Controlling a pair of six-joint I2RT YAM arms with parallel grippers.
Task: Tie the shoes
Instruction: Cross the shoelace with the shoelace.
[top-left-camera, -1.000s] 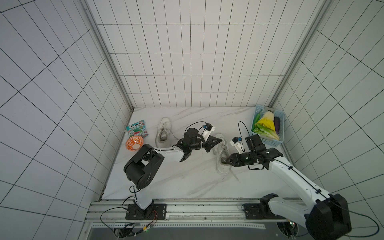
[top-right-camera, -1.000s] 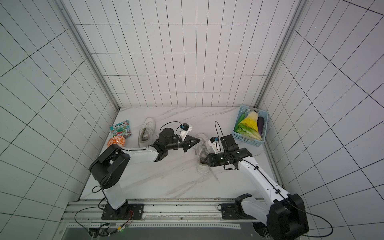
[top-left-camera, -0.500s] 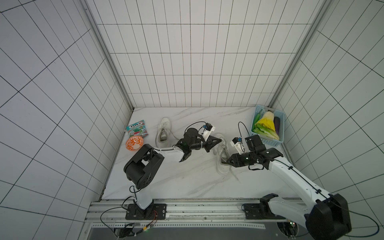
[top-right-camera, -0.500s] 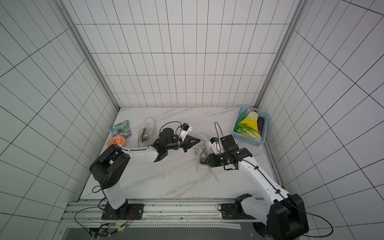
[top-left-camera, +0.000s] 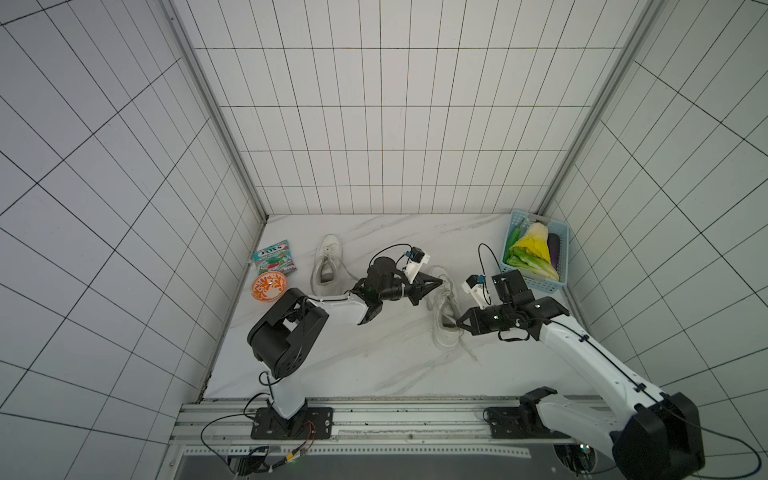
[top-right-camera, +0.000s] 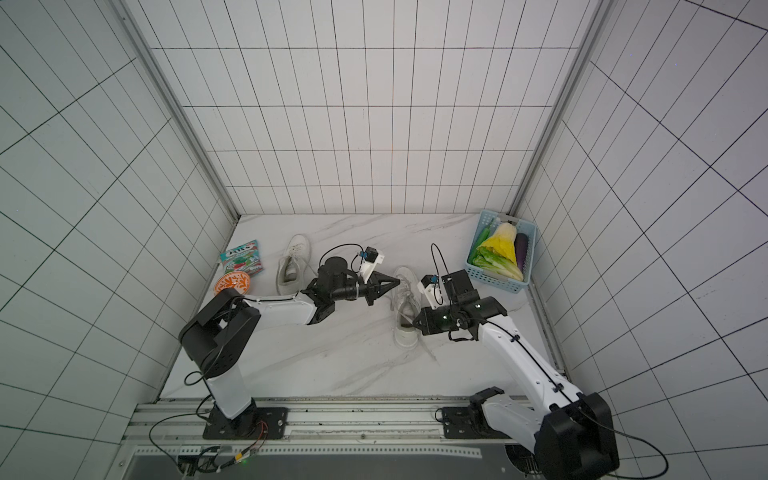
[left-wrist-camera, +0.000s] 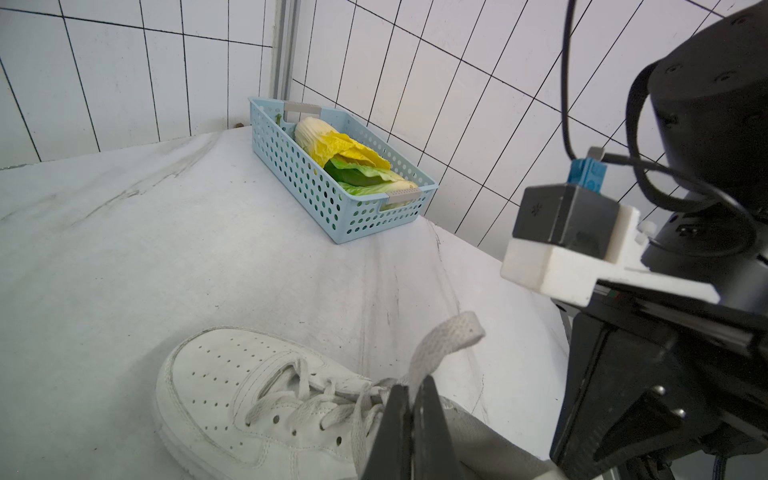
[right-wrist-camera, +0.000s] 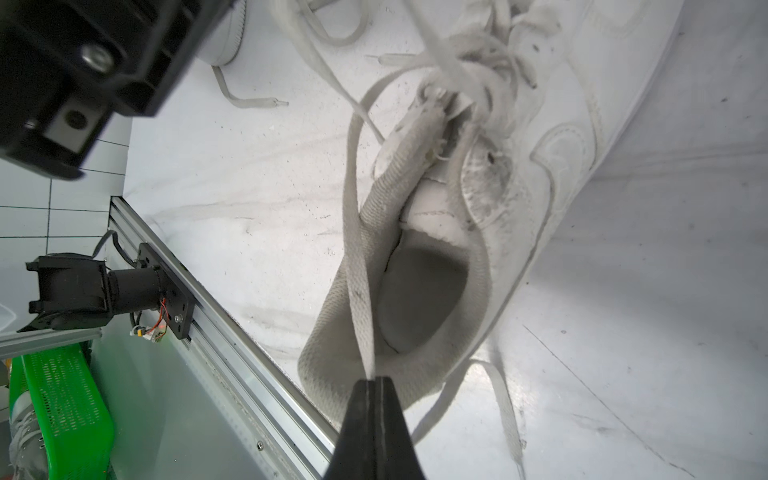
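White sneaker (top-left-camera: 446, 338), frame centre-right: pinching one lace strand (left-wrist-camera: 440, 345) in closed left gripper (left-wrist-camera: 410, 390), another strand (right-wrist-camera: 357, 257) in closed right gripper (right-wrist-camera: 371, 380); pulling apart evenly likely holding tension best

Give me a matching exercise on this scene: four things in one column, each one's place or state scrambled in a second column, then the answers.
Things
1. left tool
2. right tool
3. basket
4. bowl

Place or state
A. holds vegetables
B. shut on a taut lace across the shoe opening
C. beside the packet
D. shut on a lace loop

Pairs: 1-D, 2-B, 3-A, 4-C
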